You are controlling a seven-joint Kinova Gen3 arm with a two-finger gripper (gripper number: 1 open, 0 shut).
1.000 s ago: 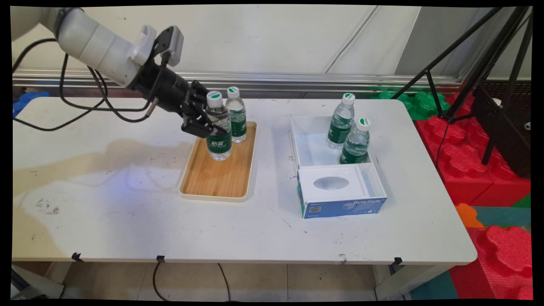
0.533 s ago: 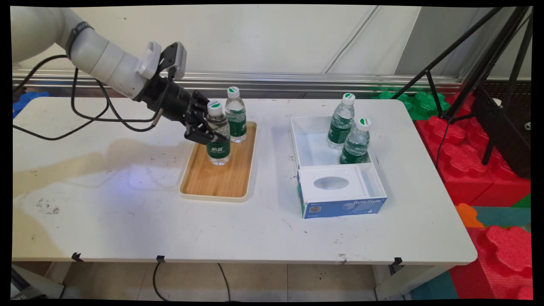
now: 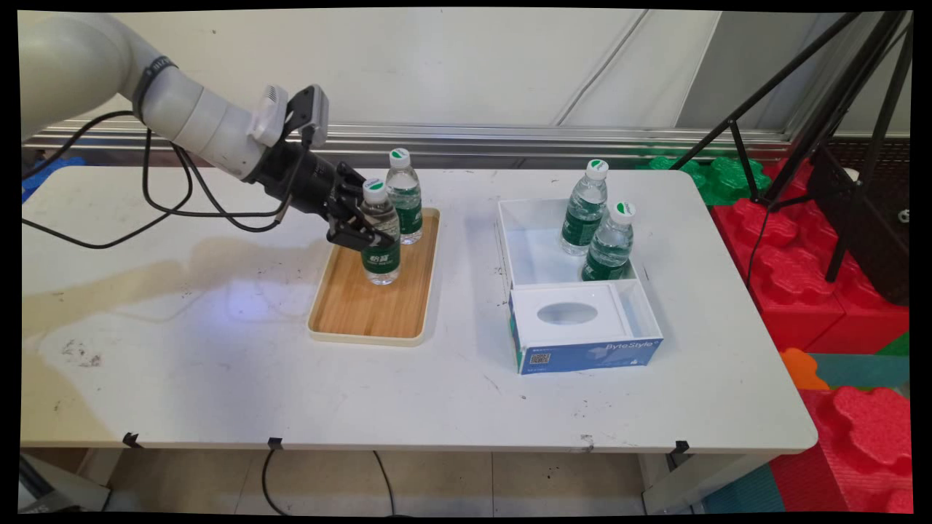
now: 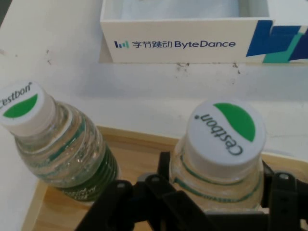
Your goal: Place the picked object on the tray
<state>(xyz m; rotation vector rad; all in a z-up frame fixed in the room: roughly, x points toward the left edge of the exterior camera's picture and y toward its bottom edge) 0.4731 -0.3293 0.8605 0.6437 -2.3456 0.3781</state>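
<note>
Over the wooden tray (image 3: 375, 306), the hand (image 3: 364, 231) is clamped on a water bottle (image 3: 380, 240); keep it upright, clear of the neighbouring bottle (image 3: 405, 200).

Box (image 4: 185, 29) reads ByteDance; bottle cap (image 4: 225, 132) reads Cestbon

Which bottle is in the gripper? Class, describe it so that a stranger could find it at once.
Find the wooden tray left of the white box on the table. Two bottles stand at its far end. The held bottle is the nearer one, with the black gripper shut round its body; the far bottle stands free.
</note>
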